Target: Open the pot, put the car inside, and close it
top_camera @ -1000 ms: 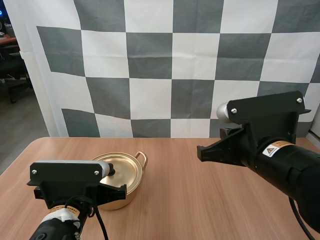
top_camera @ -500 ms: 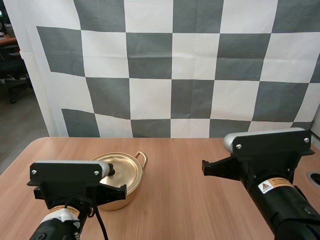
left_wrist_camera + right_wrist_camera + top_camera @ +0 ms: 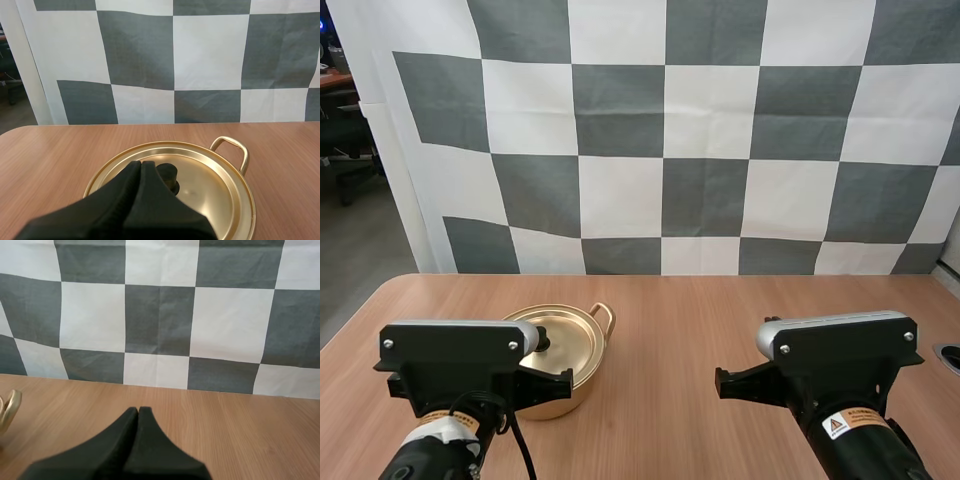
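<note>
A gold pot [image 3: 560,355] stands on the wooden table at the left, its lid [image 3: 200,182] on and a black knob [image 3: 167,176] at the lid's middle. My left gripper [image 3: 141,164] is shut on nothing, its fingers together as one dark wedge whose tip sits just short of the knob. My right gripper [image 3: 138,411] is also shut with nothing in it, well above bare table to the right of the pot. One gold pot handle [image 3: 9,409] shows off to the side of the right gripper.
The wooden table [image 3: 670,330] stretches between the two arms. The pot's far loop handle [image 3: 231,150] sticks up toward the back. A small dark round thing [image 3: 950,357] lies at the table's right edge.
My right arm has come down a little but is still well above the table. The left arm and the pot have stayed put.
</note>
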